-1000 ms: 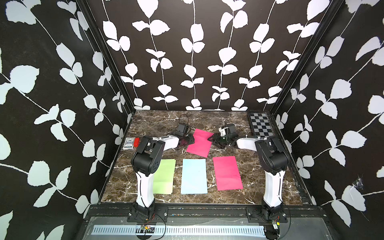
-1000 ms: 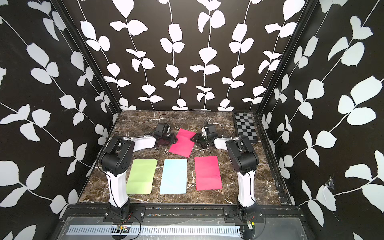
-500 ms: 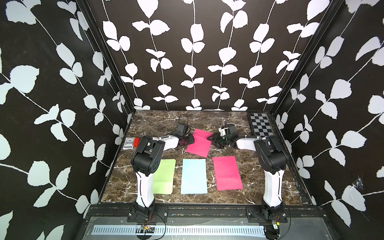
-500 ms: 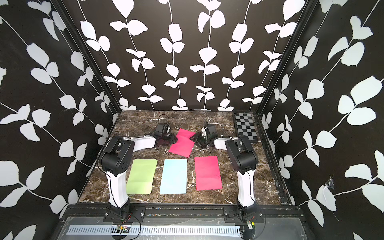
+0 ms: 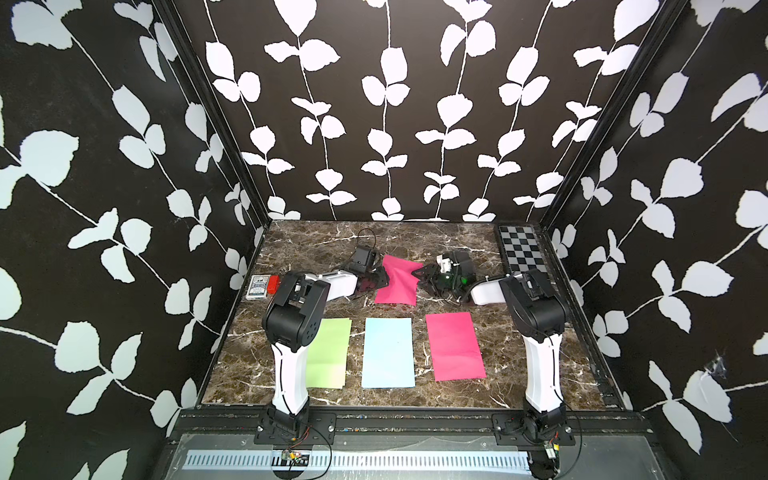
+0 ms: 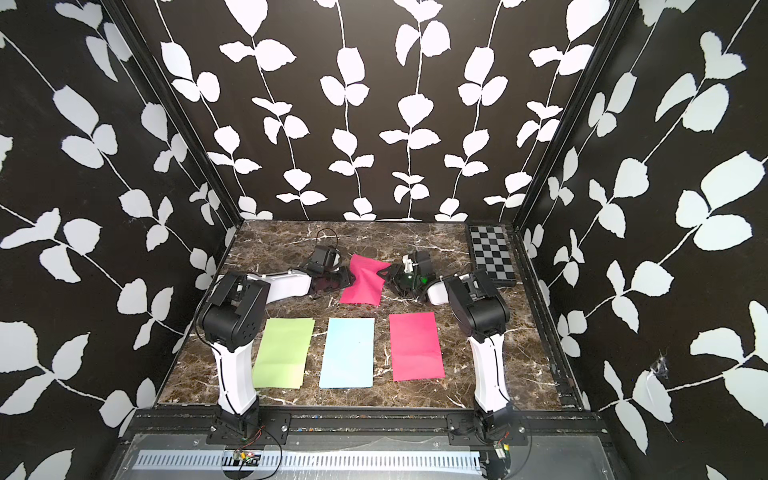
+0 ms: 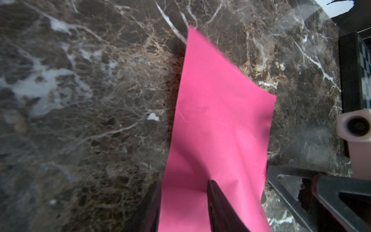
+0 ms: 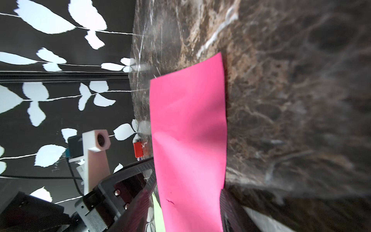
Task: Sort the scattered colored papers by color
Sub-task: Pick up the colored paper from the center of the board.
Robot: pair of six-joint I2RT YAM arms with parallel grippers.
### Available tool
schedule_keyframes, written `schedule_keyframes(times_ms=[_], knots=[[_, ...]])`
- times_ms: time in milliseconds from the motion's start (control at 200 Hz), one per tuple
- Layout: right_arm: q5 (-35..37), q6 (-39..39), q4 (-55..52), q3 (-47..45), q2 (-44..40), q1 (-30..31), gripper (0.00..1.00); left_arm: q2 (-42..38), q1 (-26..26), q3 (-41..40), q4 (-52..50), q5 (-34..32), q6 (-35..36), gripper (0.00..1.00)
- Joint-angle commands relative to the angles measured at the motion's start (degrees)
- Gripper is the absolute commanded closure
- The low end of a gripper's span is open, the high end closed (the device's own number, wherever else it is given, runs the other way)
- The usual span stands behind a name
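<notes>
Moved: right arm (image 5: 536, 307), leftward.
Loose pink paper (image 5: 395, 282): buckled between left gripper (image 5: 381, 281), right gripper (image 5: 417, 274).
Jaws: half-apart astride it; we can't tell grip.
Front row: green paper (image 5: 328, 353), blue paper (image 5: 388, 353), flat pink paper (image 5: 455, 347).
Corner: checkerboard (image 5: 521, 253).

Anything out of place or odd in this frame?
Yes: a second magenta pink sheet sits at the back, apart from the flat pink sheet in the front row. It is buckled and partly lifted off the marble tabletop, between the left gripper and right gripper.
</notes>
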Motion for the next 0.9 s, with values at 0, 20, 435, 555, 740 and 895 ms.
schedule_keyframes(times_ms=[0,20,435,555,740,895], knots=[[-0.7,4.4,7.9,-2.0,0.9,-0.1,0.43,0.8,0.4,-1.0,-1.0,0.4,-0.1,0.59],[-0.7,4.7,8.4,-2.1,1.0,-0.1,0.43,0.9,0.5,-1.0,-1.1,0.4,-0.1,0.59],[0.7,-0.7,1.3,-3.2,-2.8,-0.3,0.43,1.0,0.9,-1.6,-0.9,0.6,-0.4,0.6],[1.5,-3.3,-2.1,-3.4,-4.6,-0.4,0.43,1.0,0.9,-1.7,-1.0,0.6,-0.5,0.6],[1.7,-5.2,-5.7,-4.0,-7.0,-0.4,0.43,1.0,1.0,-1.8,-0.9,0.8,-0.7,0.6],[2.0,-6.4,-8.5,-5.0,-8.6,-0.3,0.43,1.0,1.0,-1.7,-0.7,1.1,-1.0,0.6]])
